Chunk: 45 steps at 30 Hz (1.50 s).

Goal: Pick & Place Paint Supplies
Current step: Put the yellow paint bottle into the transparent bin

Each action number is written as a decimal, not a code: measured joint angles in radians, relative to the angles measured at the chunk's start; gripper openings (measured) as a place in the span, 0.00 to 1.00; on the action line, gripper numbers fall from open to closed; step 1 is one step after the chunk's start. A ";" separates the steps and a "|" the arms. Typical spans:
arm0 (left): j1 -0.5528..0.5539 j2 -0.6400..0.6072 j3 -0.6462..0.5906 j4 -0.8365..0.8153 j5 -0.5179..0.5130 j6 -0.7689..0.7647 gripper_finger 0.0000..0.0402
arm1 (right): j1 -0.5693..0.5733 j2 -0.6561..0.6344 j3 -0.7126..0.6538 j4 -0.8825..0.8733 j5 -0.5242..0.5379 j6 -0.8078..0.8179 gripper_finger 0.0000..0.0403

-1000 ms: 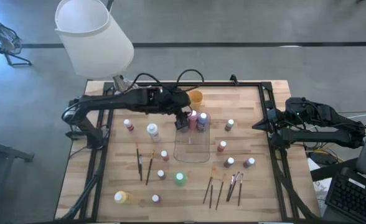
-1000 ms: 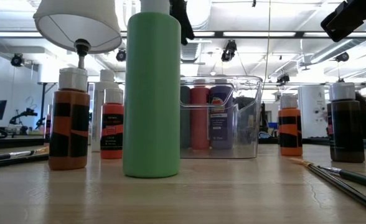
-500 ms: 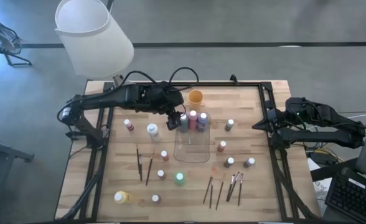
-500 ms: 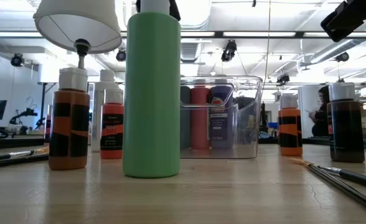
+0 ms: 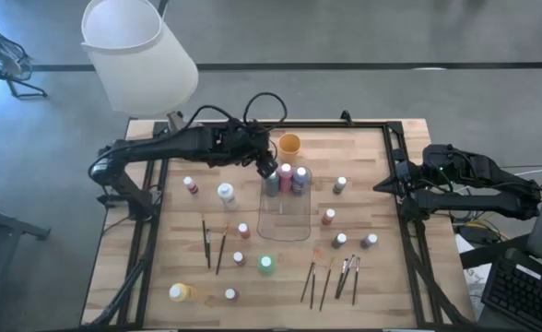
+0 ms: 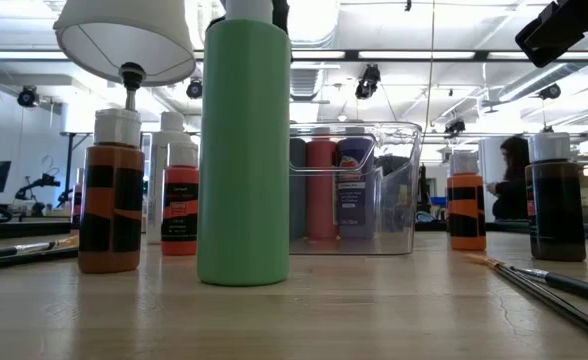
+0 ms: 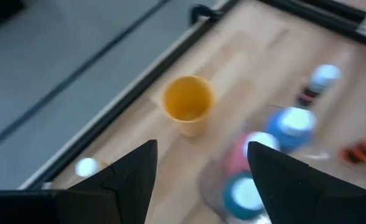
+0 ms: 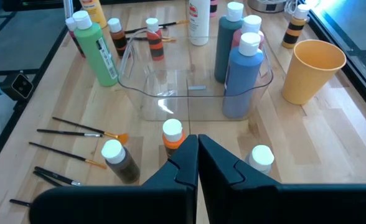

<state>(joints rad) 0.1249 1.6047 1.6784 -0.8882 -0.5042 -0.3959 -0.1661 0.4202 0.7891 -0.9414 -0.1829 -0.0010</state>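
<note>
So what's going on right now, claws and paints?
Left claw open, empty, above tray's far end. Right claw shut, parked at the table edge. Three bottles in tray.

High camera looked straight down on the whole bench (image 5: 372,277). Low camera sat at bench-top level, close behind a green bottle (image 6: 243,150). Both showed the clear tray (image 5: 285,217).

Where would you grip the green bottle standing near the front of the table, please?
Probably from straight above, fingers closing on the green bottle's body just under its white cap: it stands upright and apart from its neighbours, so both sides are free. The open left gripper hovers at the tray, nearest it.
</note>
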 joint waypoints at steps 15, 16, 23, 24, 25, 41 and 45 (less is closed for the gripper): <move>0.232 0.005 -0.232 0.202 -0.039 -0.140 0.63 | 0.000 0.000 0.000 0.000 0.000 0.000 0.02; 0.241 0.005 -0.249 0.226 -0.027 -0.140 0.63 | 0.000 0.000 0.000 0.000 0.000 0.000 0.02; 0.288 0.005 -0.312 0.291 -0.018 -0.144 0.63 | 0.000 0.000 0.000 0.000 0.000 0.000 0.02; 0.290 0.005 -0.315 0.292 -0.018 -0.148 0.63 | 0.000 0.000 0.000 0.000 0.000 0.000 0.02; 0.292 0.005 -0.319 0.295 -0.018 -0.153 0.63 | 0.000 0.000 0.000 0.000 0.000 0.000 0.02; 0.354 0.008 -0.329 0.298 -0.003 -0.192 0.63 | 0.000 0.000 0.000 0.000 0.000 0.000 0.02; 0.363 0.008 -0.347 0.296 -0.002 -0.202 0.63 | 0.000 0.000 0.000 0.000 0.000 0.000 0.02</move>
<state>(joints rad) 0.4877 1.6123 1.3312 -0.5922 -0.5063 -0.5983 -0.1661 0.4202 0.7891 -0.9413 -0.1829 -0.0010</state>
